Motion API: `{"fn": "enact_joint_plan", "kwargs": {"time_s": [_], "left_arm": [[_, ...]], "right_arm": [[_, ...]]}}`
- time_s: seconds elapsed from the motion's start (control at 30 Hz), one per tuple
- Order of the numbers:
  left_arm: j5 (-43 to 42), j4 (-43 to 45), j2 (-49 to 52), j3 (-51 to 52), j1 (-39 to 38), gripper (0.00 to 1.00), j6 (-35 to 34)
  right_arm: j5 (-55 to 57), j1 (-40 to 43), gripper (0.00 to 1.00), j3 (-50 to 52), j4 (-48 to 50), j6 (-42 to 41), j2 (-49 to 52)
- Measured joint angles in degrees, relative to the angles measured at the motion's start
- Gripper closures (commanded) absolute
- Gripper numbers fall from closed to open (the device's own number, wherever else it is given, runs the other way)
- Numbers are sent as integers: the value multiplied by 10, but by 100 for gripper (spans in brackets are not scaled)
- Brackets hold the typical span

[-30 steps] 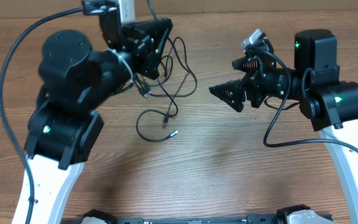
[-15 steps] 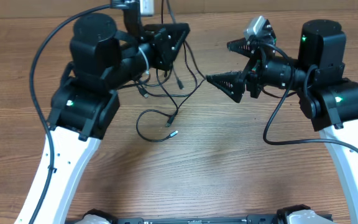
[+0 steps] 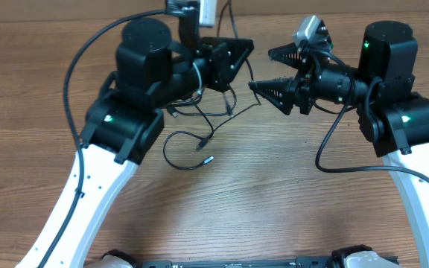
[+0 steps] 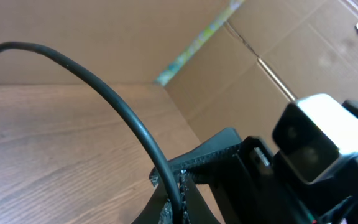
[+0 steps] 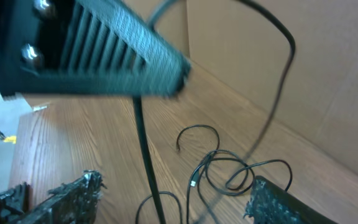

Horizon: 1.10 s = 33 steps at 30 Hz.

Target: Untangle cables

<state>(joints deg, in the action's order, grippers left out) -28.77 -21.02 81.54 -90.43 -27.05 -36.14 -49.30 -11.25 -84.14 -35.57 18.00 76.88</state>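
Observation:
Several thin black cables (image 3: 199, 141) lie in loose loops on the wooden table, one with a silver-tipped plug (image 3: 208, 158). My left gripper (image 3: 238, 59) is shut on one black cable (image 4: 135, 127), pinched between its fingers (image 4: 178, 202), and holds it up above the tangle. My right gripper (image 3: 261, 69) is open and empty, its tips just right of the left gripper. In the right wrist view the held cable (image 5: 145, 155) hangs between the open fingers (image 5: 179, 202), with looped cables (image 5: 229, 168) on the table below.
Cardboard walls (image 4: 272, 56) stand behind the table's far edge. A thick black arm wire (image 3: 334, 141) loops under the right arm. The left arm's body (image 3: 136, 97) covers part of the tangle.
My left arm has swung right and carried the held cable towards the right gripper. The right gripper has shifted slightly left and stayed open.

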Motion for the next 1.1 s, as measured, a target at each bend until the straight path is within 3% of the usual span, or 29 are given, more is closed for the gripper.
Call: {"fn": "enact_joint_plan", "kwargs": {"time_s": [0.13,0.27,0.33,0.37,0.47,0.7,0.73,0.77,0.8,0.9,0.93,1.07,1.1], "left_arm": [[0,9,16,0,-12,96,0],[-1,22,19,0,-19,96,-2],[-2,28,19,0,-22,96,-2],[-2,30,19,0,-22,96,-3],[-2,30,19,0,-22,96,-12],[-1,32,19,0,-27,96,-17],[-1,33,19,0,-28,96,-19],[-1,33,19,0,-28,96,-19],[-2,33,19,0,-29,96,-19],[-2,32,19,0,-31,96,-26],[-2,32,19,0,-32,96,-28],[-2,32,19,0,-37,96,-30],[-2,32,19,0,-38,96,-30]], "right_arm": [[0,0,34,0,0,0,0],[0,0,53,0,1,3,0],[0,0,66,0,1,-1,0],[0,0,78,0,0,0,0],[0,0,96,-1,1,4,0],[-5,0,96,-1,-1,0,0],[-8,0,93,-1,0,0,0],[-9,0,77,-1,0,0,0],[-9,0,69,-1,0,-2,0],[-13,0,65,-1,0,-1,0],[-13,0,66,-1,0,0,0],[-15,0,96,-1,0,1,0],[-15,0,96,-1,0,4,0]]}}
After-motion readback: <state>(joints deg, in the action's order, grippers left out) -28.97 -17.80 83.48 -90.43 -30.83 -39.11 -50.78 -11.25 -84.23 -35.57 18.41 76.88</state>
